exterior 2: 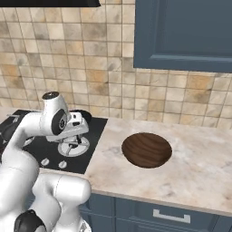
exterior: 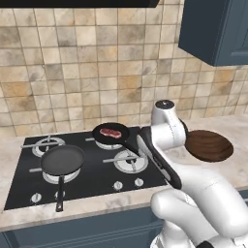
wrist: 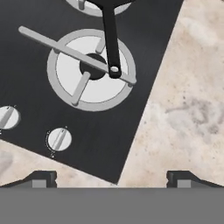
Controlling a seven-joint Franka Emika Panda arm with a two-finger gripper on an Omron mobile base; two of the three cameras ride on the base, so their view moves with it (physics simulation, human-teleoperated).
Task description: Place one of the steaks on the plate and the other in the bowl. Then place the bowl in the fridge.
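Observation:
One pinkish-red steak (exterior: 111, 131) lies in the small black frying pan (exterior: 110, 132) on the back right burner. The dark brown bowl (exterior: 209, 145) (exterior 2: 147, 150) stands empty on the marble counter to the right of the hob. My gripper (wrist: 113, 179) (exterior 2: 76, 134) hangs open over the hob's front right corner, with nothing between its widely parted fingertips (wrist: 43, 178). Below it are the front right burner (wrist: 92, 70) and the end of that pan's handle (wrist: 110, 39). The second steak, the plate and the fridge are out of view.
A larger empty black frying pan (exterior: 63, 160) sits on the front left burner, handle toward the counter edge. Control knobs (wrist: 58, 139) line the hob's front. A blue wall cupboard (exterior 2: 181, 31) hangs above the bowl. Bare marble counter (exterior 2: 199, 163) surrounds the bowl.

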